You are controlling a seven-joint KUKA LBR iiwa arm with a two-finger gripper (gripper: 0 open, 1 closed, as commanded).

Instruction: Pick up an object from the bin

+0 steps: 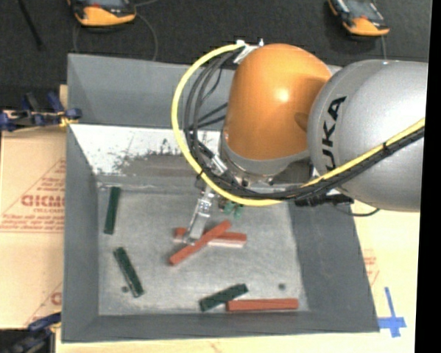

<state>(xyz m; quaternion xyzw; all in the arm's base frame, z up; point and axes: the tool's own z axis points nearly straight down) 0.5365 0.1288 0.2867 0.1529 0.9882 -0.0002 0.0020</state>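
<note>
Crossed red sticks [202, 243] beneath gripper [199, 226]; green sticks [128, 271] scattered well apart.

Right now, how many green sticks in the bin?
3 green sticks: one by the left wall, one lower left, one at the front beside a red stick. A green bit under the arm may be another.

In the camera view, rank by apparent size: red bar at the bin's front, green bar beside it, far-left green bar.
Largest: front red bar. Then the green bar beside it and the far-left green bar, which look alike; no ranking between them.
</note>
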